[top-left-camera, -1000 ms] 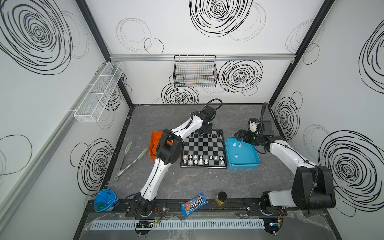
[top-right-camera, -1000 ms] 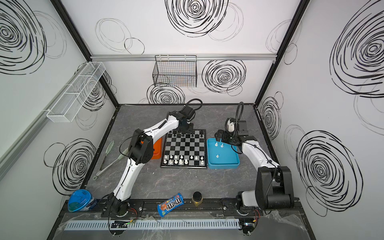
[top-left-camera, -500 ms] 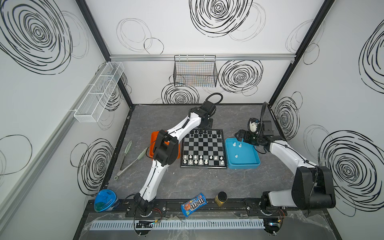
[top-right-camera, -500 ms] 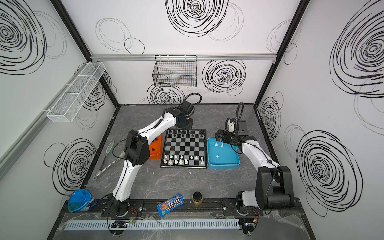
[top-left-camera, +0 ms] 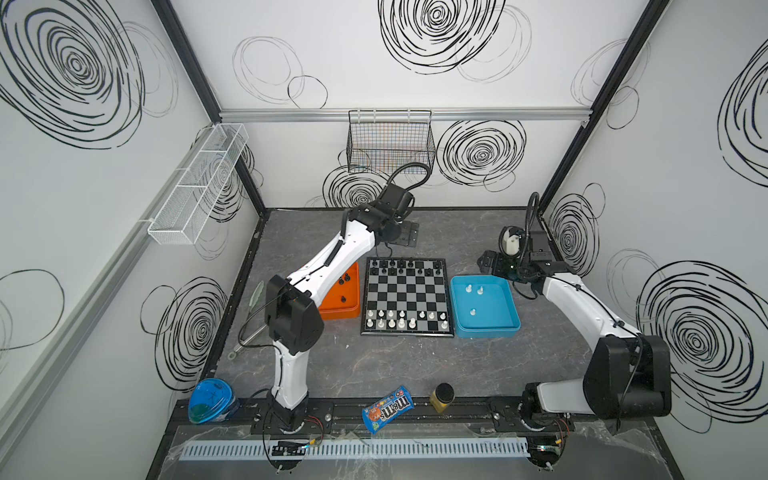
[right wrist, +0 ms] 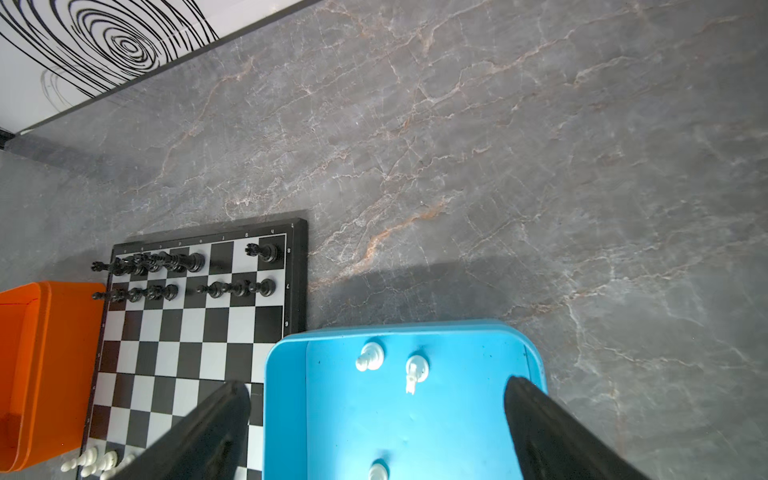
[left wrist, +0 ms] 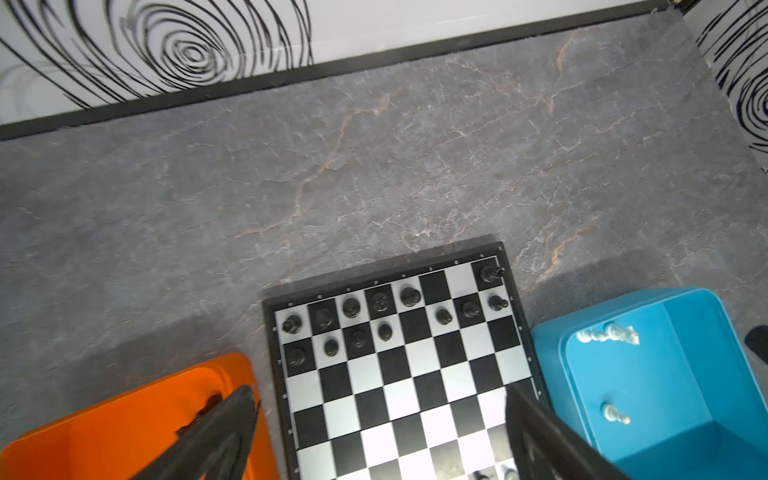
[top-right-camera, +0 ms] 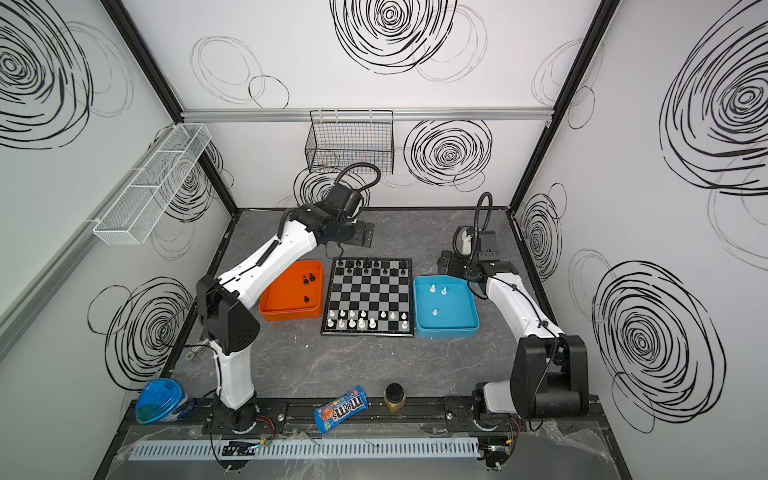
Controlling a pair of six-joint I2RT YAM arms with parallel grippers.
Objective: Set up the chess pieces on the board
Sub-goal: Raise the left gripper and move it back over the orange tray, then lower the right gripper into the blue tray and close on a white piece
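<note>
The board [top-left-camera: 405, 296] is lying in the middle of the worktop [top-left-camera: 374, 365], its sides running square with the worktop's edges. Black chess pieces [top-left-camera: 401, 264] are standing in 2 gapped rows along the board's far edge. White chess pieces [top-left-camera: 401, 323] are standing in 2 rows along its near edge.

The orange tray [top-right-camera: 291, 311] is sitting just beside the board's left edge and is holding 3 black pieces [top-right-camera: 306, 298]. The blue tray [top-left-camera: 486, 330] is sitting just beside the right edge and is holding 3 white pieces [top-left-camera: 472, 311].

The left gripper [left wrist: 380, 390] is hovering just beyond the board's far edge, its fingers spread wide and gripping nothing. The right gripper [right wrist: 376, 384] is hovering over the blue tray's far edge, likewise spread wide and empty.

A candy bag [top-left-camera: 388, 409], a small jar [top-left-camera: 442, 397] and a blue lidded bowl [top-left-camera: 210, 401] are lying along the worktop's near edge. Tongs [top-left-camera: 258, 291] are lying by its left edge, partly hidden behind the left arm.
</note>
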